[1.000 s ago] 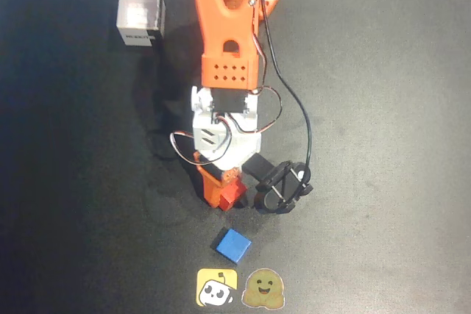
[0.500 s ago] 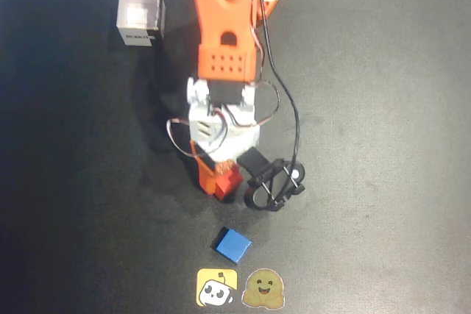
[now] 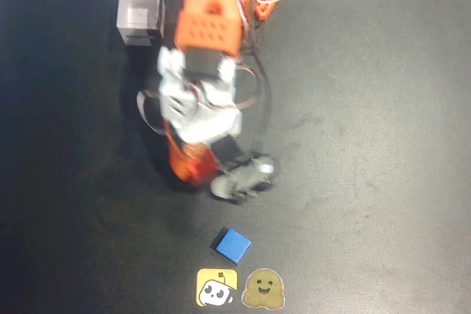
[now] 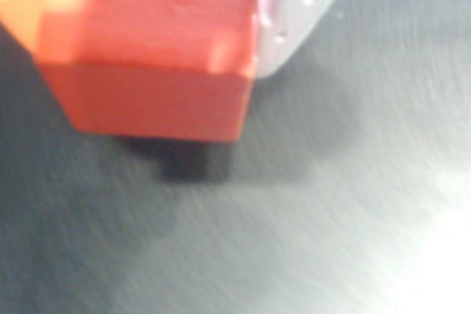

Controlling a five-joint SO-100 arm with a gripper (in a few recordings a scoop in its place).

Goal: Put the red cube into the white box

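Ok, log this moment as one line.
tool: shut on red cube | cube: lifted, blurred | white box: apart, upper left | blue cube: on table

— below the jaws in the overhead view?
— blue cube, lying flat on the dark table, well apart from the jaws, turned a little askew.
— further down from there?
— yellow sticker with a white cartoon face, just beside an olive blob sticker, both near the bottom edge, just under the blue cube.
— under the jaws in the wrist view?
— blurred dark table surface, pale glare at lower right.
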